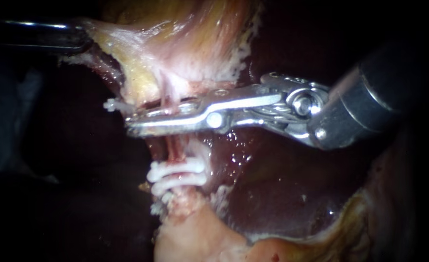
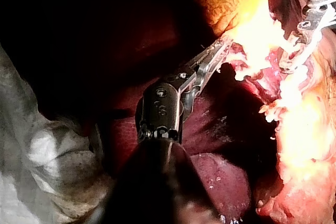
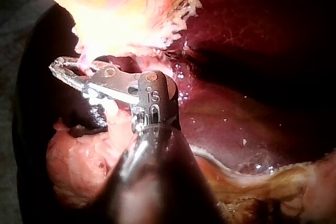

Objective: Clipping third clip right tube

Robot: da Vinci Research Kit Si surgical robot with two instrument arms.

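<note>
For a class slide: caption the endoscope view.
Right instrument jaws hold a white clip across the tube, above two placed clips.

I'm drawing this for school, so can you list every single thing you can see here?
gallbladder: one, pale yellow-pink, top of the endoscope view
liver: one, dark red, behind everything
tube: one, pink, hanging below the gallbladder
clips on the tube: two, white, stacked low on it
new clip: one, white, higher up, across the tube
cloth: one, grey-white, beside the liver
left instrument: one, silver, jaws shut on the gallbladder's edge
right instrument: one, silver, jaws shut on the new clip
</note>
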